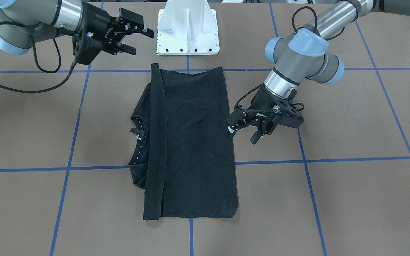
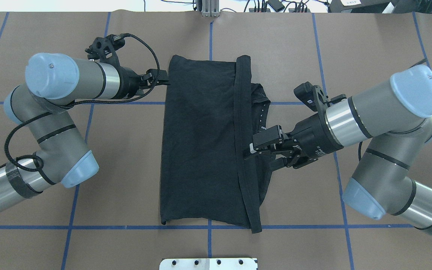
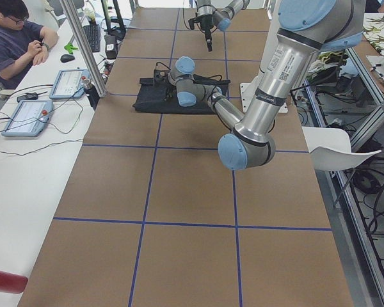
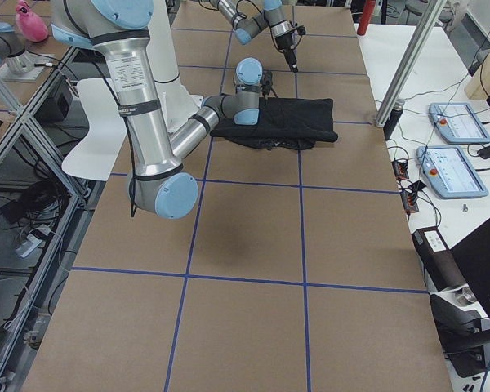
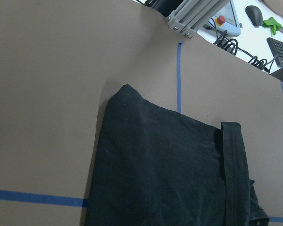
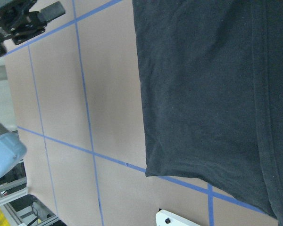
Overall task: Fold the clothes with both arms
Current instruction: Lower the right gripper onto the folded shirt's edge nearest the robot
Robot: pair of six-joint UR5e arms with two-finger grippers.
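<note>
Right now your brown table [image 1: 351,206] carries the black T-shirt [image 1: 194,142] flat at its centre, just in front of the white pedestal [image 1: 187,32], already narrowed to a long panel running away from the robot. Your left gripper [image 1: 242,136] hovers well above the table just beside the shirt's long edge on that side, jaws apart and holding nothing. Your right gripper [image 1: 141,42] is raised above the table, jaws also apart and empty. Along the robot's right side a hem band [image 1: 157,142] lies doubled over the panel, and the collar [image 1: 139,138] and some bunched cloth poke out from under it. That loose side looks like your weak spot: pinch only the top layer and the fold will likely peel open when lifted. Watch the left fingers too, since a descent that catches the edge could drag the panel sideways. If your two arms lift unevenly, expect a skewed crease.
</note>
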